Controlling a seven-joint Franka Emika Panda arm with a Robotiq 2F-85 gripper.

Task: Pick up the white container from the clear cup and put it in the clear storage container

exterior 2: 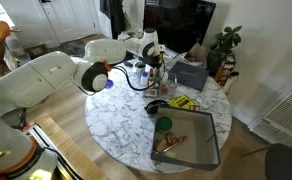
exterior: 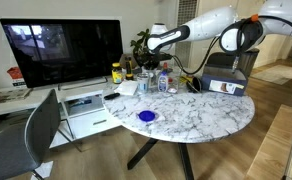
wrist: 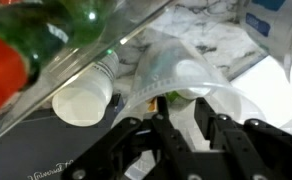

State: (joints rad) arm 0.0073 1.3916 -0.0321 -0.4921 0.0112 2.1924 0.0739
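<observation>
In the wrist view my gripper (wrist: 180,102) reaches into the mouth of the clear cup (wrist: 156,62). Its two fingers are close together on a white container (wrist: 189,73) inside the cup. In both exterior views the gripper (exterior: 146,50) (exterior 2: 152,58) hangs over the cluster of bottles at the back of the marble table. The grey open box (exterior 2: 212,150) stands on the near side of the table and holds a few items. The cup is hard to make out in the exterior views.
A white-capped bottle stands beside the clear cup. A green and red bottle (wrist: 26,45) stands close by. Several bottles (exterior: 118,73) crowd the table's back. A blue lid (exterior: 146,116), yellow items (exterior 2: 181,102), a grey box (exterior 2: 189,72) and a monitor (exterior: 61,48) are nearby.
</observation>
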